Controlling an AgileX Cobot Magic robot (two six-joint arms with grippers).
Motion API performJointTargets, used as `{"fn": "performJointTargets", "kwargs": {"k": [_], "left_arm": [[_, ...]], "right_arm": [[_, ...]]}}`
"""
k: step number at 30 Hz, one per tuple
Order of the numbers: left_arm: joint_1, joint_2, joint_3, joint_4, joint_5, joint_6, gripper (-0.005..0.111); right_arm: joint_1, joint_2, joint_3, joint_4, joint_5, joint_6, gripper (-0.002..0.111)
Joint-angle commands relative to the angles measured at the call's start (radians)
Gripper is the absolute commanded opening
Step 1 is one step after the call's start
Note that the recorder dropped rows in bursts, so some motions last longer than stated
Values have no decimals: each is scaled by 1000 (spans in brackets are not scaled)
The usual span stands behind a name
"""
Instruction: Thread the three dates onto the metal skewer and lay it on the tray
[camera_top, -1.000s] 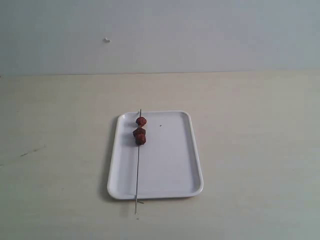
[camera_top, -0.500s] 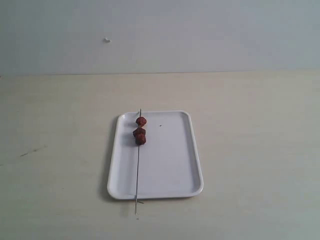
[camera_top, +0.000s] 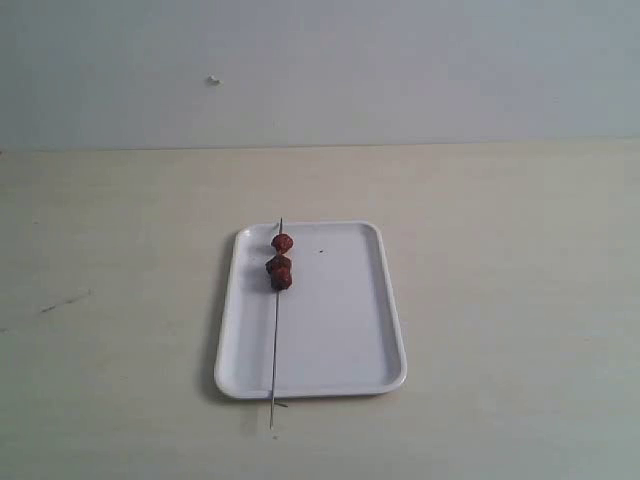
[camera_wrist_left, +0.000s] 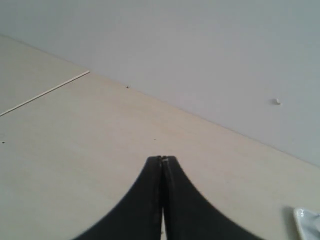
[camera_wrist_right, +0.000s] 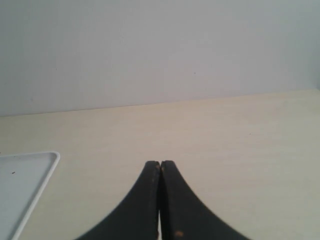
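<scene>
Nothing has shifted on my screen over the last second: the tray (camera_top: 340, 340) sits at the same spot in the middle of the surface (camera_top: 500, 300), and the metal skewer (camera_top: 276, 340) with the three dates (camera_top: 280, 265) lies on it exactly as before. Neither arm shows in the exterior view, then or now

From the wrist cameras I see both arms pulled back from the work, each looking out across the surface towards the pale wall (camera_top: 400, 70). The left fingers (camera_wrist_left: 161, 161) are pressed together tip to tip with nothing between them, and only bare surface lies ahead of them. The right fingers (camera_wrist_right: 158, 164) are likewise closed against each other and hold nothing

The skewer runs lengthwise down the left part of the tray. Its far tip just crosses the far rim, and its near end sticks out past the near rim over the surface. All three dates are threaded on the far stretch of the rod: one sits alone nearest the far tip, and the other two touch each other just nearer the camera. A tiny dark speck (camera_top: 321, 251) shows on the tray to the right of them

The dates and skewer are well apart from both pairs of fingers. The left wrist camera catches only a corner of the tray (camera_wrist_left: 307, 220) at the edge of its picture. The right wrist camera catches one rounded corner (camera_wrist_right: 47, 172), off to the side of the fingers and not touching them
</scene>
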Motion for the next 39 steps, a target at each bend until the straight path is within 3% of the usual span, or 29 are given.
{"fn": "performJointTargets", "kwargs": {"k": [1, 10, 18, 27, 39], "left_arm": [[1, -7, 77, 27, -112, -35, 0], [1, -30, 77, 94, -85, -37, 0], [-4, -171, 77, 129, 69, -37, 0], [-155, -171, 77, 190, 114, -37, 0], [-165, -171, 77, 198, 218, -37, 0]], "right_arm": [[-6, -7, 4, -4, -4, -5, 0], [-6, -7, 4, -4, -4, -5, 0], [-6, -7, 4, -4, -4, -5, 0], [-6, -7, 4, -4, -4, -5, 0], [-6, -7, 4, -4, -4, -5, 0]]}}
